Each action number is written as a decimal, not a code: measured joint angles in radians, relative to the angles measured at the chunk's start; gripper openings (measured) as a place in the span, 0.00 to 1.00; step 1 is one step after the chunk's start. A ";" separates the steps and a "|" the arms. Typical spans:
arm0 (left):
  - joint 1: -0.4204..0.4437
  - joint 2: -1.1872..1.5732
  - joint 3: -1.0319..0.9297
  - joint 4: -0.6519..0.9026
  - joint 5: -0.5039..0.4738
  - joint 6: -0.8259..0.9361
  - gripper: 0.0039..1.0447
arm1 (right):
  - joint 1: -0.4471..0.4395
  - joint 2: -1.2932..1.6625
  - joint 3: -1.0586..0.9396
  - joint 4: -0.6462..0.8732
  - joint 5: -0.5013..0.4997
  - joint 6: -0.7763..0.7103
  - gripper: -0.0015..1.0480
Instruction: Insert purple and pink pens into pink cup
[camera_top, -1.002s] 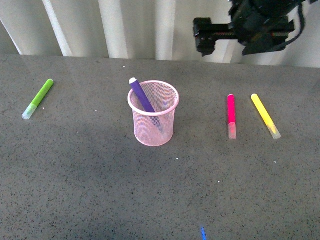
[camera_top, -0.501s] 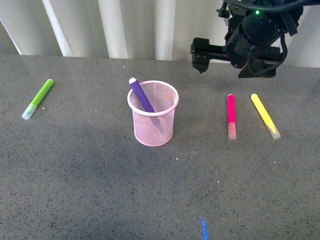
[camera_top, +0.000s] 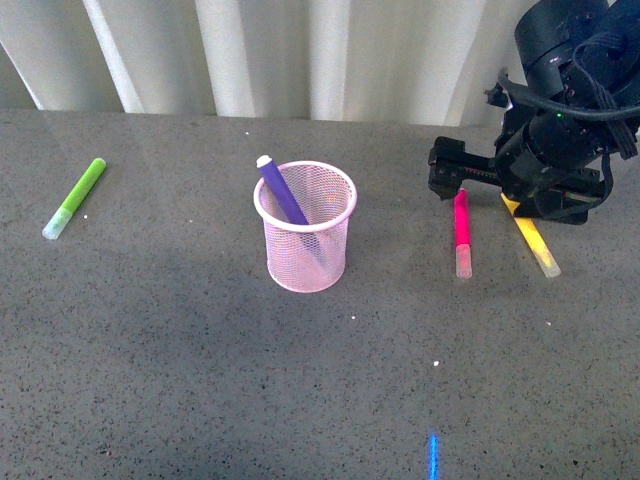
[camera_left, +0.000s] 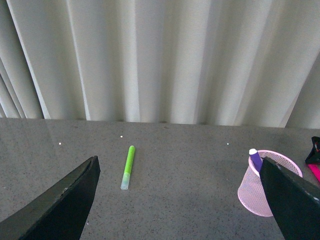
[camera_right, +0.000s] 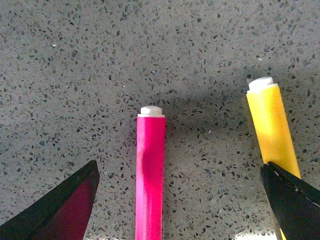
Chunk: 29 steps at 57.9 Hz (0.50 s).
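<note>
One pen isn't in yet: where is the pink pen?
Front view: the pink pen lies flat, right of the pink cup, just left of the yellow pen.

Between fingers of the right gripper: lying pen. Just outside one finger (partly hidden by it): marker. Well apart: cup, standing pen inside.

— What colours are you getting on the feed?
— I'm seeing a light pink wire-mesh cup, and a dark purple pen with a white tip is showing through the mesh. I'm also picking up a bright magenta pen with a frosted clear cap, plus a yellow marker.
— And the rest?
— A lime-green marker is standing out. The table is reading dark grey with fine pale speckles, and the curtain is coming through off-white, striped by grey folds.
</note>
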<state>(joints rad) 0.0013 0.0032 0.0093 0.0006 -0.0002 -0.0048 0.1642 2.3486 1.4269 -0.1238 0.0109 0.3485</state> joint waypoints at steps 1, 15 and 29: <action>0.000 0.000 0.000 0.000 0.000 0.000 0.94 | 0.000 0.002 0.000 0.000 -0.002 0.000 0.93; 0.000 0.000 0.000 0.000 0.000 0.000 0.94 | 0.008 0.049 0.066 -0.012 -0.005 0.004 0.93; 0.000 0.000 0.000 0.000 0.000 0.000 0.94 | 0.011 0.071 0.090 -0.019 0.023 0.002 0.72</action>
<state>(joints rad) 0.0013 0.0032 0.0093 0.0006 -0.0002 -0.0048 0.1757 2.4191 1.5169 -0.1425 0.0338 0.3500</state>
